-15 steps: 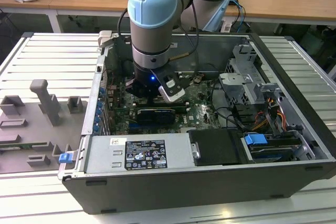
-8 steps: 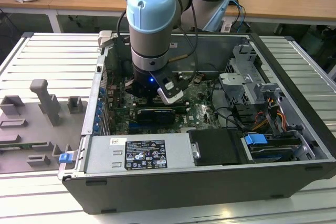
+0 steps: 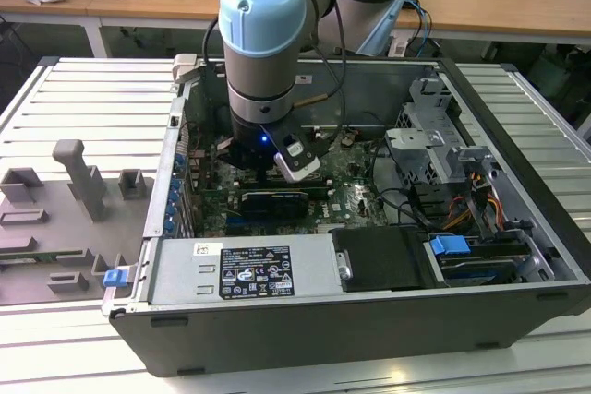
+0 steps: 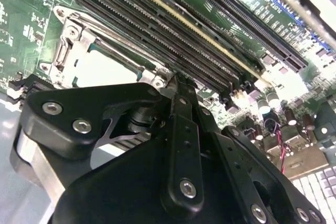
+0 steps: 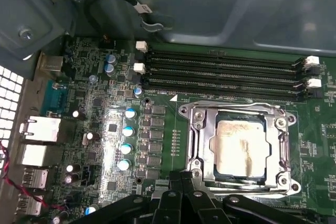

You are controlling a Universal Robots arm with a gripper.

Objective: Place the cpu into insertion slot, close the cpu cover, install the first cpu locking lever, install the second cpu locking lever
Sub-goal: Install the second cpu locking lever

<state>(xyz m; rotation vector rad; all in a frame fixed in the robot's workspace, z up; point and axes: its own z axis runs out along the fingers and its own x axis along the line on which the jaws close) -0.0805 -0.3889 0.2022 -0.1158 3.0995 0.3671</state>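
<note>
Black linkage of the hand [image 5: 181,203] sits closest to the lens in both wrist views, fingers [image 4: 181,106] drawn together to a narrow tip with nothing between them, so closed and empty as far as I can see. Tip is just beside the near edge of the insertion slot [image 5: 191,116], on the green motherboard [image 5: 105,145] inside the open PC case [image 3: 305,339]. cpu [image 5: 242,148] already lies flat in the slot, pale metal top showing through the window of the cpu cover [image 5: 275,153], which looks down over it. Can't tell if either locking lever is latched; thin rods along the frame edges are too hard to read. Judged risks: closed tip coming down slightly off could hit the chip top or cover frame instead of a lever, scratching or shifting it. If a lever slips off the tip, it may spring back. Memory slots [image 5: 220,74] run just beside the far edge of the socket, capacitors [image 5: 126,137] near its other side, so a sideways slide could clip them. Exterior view shows the arm [image 3: 263,53] deep in the case, tight clearance to the walls.
</note>
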